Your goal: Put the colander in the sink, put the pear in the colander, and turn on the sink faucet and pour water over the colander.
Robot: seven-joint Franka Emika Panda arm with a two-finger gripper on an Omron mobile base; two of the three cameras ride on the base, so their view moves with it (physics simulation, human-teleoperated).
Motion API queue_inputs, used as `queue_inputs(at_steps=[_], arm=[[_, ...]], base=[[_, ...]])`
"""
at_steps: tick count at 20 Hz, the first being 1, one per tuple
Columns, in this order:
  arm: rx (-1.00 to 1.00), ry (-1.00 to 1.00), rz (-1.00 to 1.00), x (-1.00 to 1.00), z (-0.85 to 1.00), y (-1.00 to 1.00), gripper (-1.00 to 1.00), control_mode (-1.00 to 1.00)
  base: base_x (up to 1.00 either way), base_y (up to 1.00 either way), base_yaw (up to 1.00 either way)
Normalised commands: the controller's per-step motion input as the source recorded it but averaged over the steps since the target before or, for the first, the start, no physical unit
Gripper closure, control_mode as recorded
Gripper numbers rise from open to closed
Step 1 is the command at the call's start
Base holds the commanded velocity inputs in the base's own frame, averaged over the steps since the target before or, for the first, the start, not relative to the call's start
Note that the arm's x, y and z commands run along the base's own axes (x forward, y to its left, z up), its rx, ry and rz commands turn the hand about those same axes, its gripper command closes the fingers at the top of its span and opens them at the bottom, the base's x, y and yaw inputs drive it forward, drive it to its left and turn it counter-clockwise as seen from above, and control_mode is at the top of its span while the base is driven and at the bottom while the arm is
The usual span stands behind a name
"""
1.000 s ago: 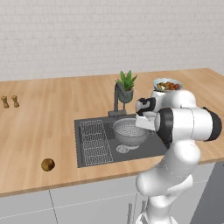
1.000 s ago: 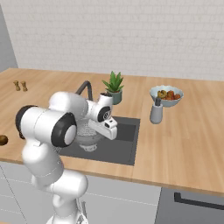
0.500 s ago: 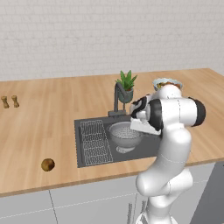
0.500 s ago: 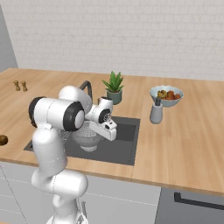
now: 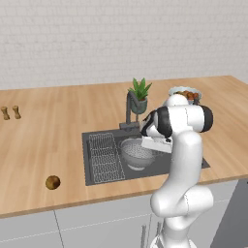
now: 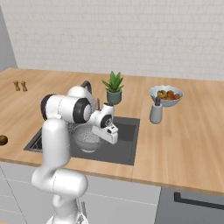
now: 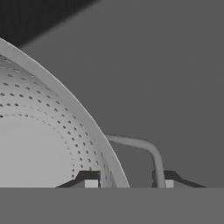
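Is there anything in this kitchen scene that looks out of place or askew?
Nothing is spilled or damaged. The colander sits upright in the sink. Only the pear stands out: it lies alone on the counter near the front edge.

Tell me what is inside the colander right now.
The colander sits in the sink with nothing visible in it; the hand view shows bare perforated metal. The pear lies on the counter. The gripper straddles the colander's rim, and the arm hides part of the bowl.

Even, soft light fills the rendered kitchen, shadows are faint, the sink (image 5: pixel 191 162) reads dark, and edges look slightly blurred.
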Motion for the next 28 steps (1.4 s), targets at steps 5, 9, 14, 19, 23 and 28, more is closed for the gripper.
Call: queue_inputs(at_steps=[5,9,14,19,23,28], arm=[[0.00,0.01,-0.01,0.16,-0.20,-0.19,1.00,-1.00],[0.00,0.00,0.00,0.00,-0.13,0.04,1.00,-1.00],[0.00,0.01,0.00,0.00,-0.09,0.29,1.00,-1.00],[-0.01,0.06,0.00,0.00,-0.06,0.41,1.00,-1.00],[-0.05,0.04,0.00,-0.01,0.00,0.43,1.00,-1.00],[-0.08,0.00,0.00,0.00,0.00,0.46,1.00,-1.00]], base=[[0.00,0.00,0.00],[0.00,0.00,0.00],[0.00,0.00,0.00],[0.00,0.00,0.00],[0.00,0.00,0.00],[0.00,0.00,0.00]])
